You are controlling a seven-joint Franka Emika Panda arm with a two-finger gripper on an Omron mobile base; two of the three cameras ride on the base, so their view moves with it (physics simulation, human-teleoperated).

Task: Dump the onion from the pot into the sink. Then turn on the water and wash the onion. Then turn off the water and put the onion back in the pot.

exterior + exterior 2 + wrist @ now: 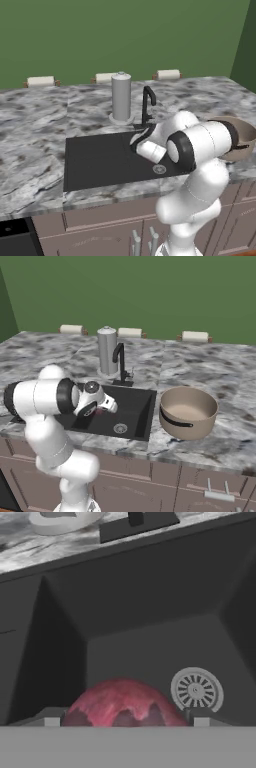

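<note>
Quick tally for you: you've got one small round reddish-pink onion, one wide tan-beige pot with dark side handles, and one big matte black rectangular sink with a single round metal drain. One slim black curved faucet, and one tall grey cylinder on a round base next to it. Along the back of the grey marbled counter you can count three white rolls on little brown holders. One two-finger gripper.
</note>
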